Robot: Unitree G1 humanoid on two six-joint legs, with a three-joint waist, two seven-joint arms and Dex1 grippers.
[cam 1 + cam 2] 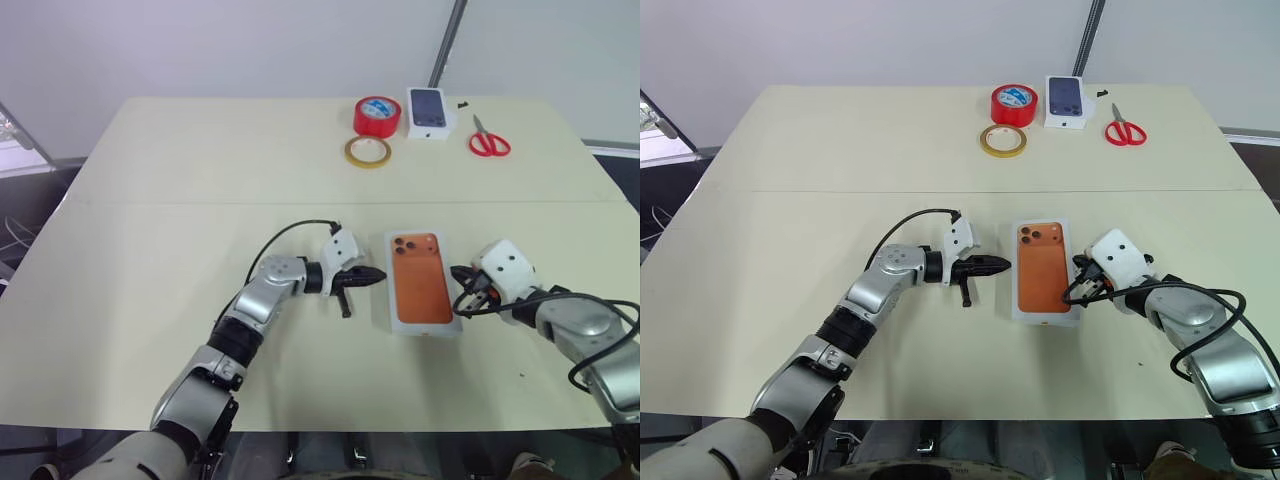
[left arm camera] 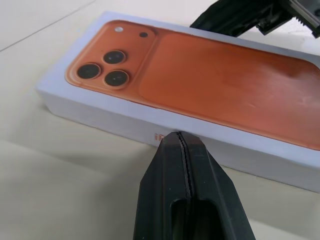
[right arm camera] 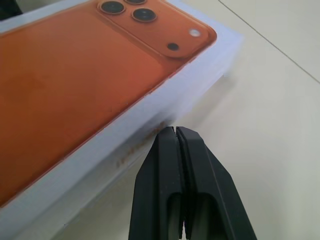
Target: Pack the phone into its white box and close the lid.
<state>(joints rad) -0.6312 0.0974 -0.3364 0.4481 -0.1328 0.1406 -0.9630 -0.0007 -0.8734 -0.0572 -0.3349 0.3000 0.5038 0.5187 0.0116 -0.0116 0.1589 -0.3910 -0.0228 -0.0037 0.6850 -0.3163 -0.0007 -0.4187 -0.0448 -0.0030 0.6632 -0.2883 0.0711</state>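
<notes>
The white box (image 1: 421,325) lies on the table between my two grippers. Its top face shows a copper-orange phone back (image 1: 419,280) with the lens cluster at the far corner, framed by a thin white rim. That is the lid's print, not the phone itself. My left gripper (image 1: 376,275) is shut and empty. It points at the box's left long side, its tips (image 2: 180,137) just short of the wall. My right gripper (image 1: 460,274) is shut and empty too, with its tips (image 3: 176,131) close to the right long side.
At the table's far edge sit a red tape roll (image 1: 377,117), a yellowish tape ring (image 1: 367,152), a small white box printed with a dark phone (image 1: 430,112) and red scissors (image 1: 489,140). A seam (image 1: 200,203) crosses the table.
</notes>
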